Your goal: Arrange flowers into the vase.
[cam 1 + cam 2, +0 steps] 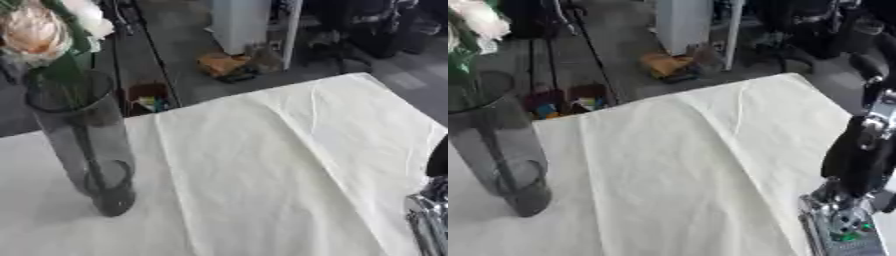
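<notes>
Vase point(83, 145) at nine o'clock on the table, tall, smoky grey glass, standing upright on the cream cloth point(289, 165). Flowers point(39, 32) already in it up at eleven o'clock: a pale peach bloom with white petals beside it, green leaves under, a dark stem running down inside the glass to the base. Looks like the tail end of a placement, or the gap between one stem and the next. No loose flower anywhere on the cloth, so hard to call how many remain, if any.

Right arm point(859, 155) in at four o'clock, black hand over a silver wrist block, well apart from the vase. Right hand itself in frame above the wrist: open, closed or carrying something, cannot tell. Nothing seen touching the vase or the blooms. Left hand nowhere in either view.

Next move, as a guess: fetch another stem from off the table, bring it across toward nine o'clock, and lower it stem-first through the wide mouth beside the one already standing. Calls for a straight vertical drop and care at the rim, a tall slim vase likely to tip if nudged sideways.
</notes>
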`<state>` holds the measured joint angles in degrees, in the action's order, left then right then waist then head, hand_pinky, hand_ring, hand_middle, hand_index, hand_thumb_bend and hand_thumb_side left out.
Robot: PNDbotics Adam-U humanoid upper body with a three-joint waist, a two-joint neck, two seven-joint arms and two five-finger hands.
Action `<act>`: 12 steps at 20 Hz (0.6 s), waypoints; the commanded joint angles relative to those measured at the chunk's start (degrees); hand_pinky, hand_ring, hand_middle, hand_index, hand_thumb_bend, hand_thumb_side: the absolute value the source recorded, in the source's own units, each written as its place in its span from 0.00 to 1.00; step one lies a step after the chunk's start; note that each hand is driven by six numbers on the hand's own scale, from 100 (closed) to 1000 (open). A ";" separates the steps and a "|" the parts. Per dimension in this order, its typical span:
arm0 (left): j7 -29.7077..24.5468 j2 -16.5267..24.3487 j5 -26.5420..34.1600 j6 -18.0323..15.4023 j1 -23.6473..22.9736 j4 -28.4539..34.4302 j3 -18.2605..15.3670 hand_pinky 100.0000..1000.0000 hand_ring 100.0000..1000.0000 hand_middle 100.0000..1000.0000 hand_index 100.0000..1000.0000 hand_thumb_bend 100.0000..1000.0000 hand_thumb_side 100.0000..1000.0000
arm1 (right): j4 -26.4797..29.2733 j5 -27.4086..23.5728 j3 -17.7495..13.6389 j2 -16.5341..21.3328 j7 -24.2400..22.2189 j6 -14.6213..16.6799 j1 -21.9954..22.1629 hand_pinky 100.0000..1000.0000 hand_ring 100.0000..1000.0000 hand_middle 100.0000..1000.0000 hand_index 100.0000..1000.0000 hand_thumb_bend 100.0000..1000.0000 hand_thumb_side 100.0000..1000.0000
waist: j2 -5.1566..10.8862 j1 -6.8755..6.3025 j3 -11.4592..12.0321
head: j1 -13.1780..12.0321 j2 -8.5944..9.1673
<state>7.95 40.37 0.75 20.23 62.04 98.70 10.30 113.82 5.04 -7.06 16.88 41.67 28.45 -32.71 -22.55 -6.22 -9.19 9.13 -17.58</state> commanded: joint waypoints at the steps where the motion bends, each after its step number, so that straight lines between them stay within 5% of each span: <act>1: -2.50 2.18 -0.57 1.20 0.64 0.91 -1.06 1.00 1.00 1.00 1.00 0.13 0.76 | 0.77 0.34 -0.34 0.55 1.40 1.20 -0.49 0.67 0.76 0.71 0.79 0.00 0.48 | 1.56 0.49 0.11 | -0.06 0.04; 2: -2.86 2.20 -0.64 1.44 0.62 1.00 -1.16 1.00 1.00 1.00 1.00 0.13 0.76 | 0.77 0.35 -0.34 0.55 1.42 1.22 -0.48 0.67 0.76 0.71 0.79 0.00 0.48 | 1.57 0.50 0.12 | -0.06 0.04; 3: -3.90 2.30 -0.48 1.96 0.38 1.00 -0.96 1.00 1.00 1.00 1.00 0.00 0.70 | 0.77 0.36 -0.35 0.56 1.44 1.22 -0.47 0.67 0.76 0.71 0.79 0.00 0.48 | 1.59 0.51 0.25 | -0.01 0.13; 12: -8.96 3.61 -2.21 6.84 -0.88 4.86 -2.52 1.00 1.00 1.00 1.00 0.04 0.73 | 0.77 0.54 -0.42 0.55 1.66 1.05 -0.24 0.66 0.76 0.71 0.79 0.00 0.47 | 1.97 0.68 0.88 | 0.50 0.46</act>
<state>-0.82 41.91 -0.93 26.64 60.48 102.49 8.81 113.82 5.14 -7.07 16.88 41.90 28.23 -32.49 -22.14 -5.99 -8.40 9.48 -17.58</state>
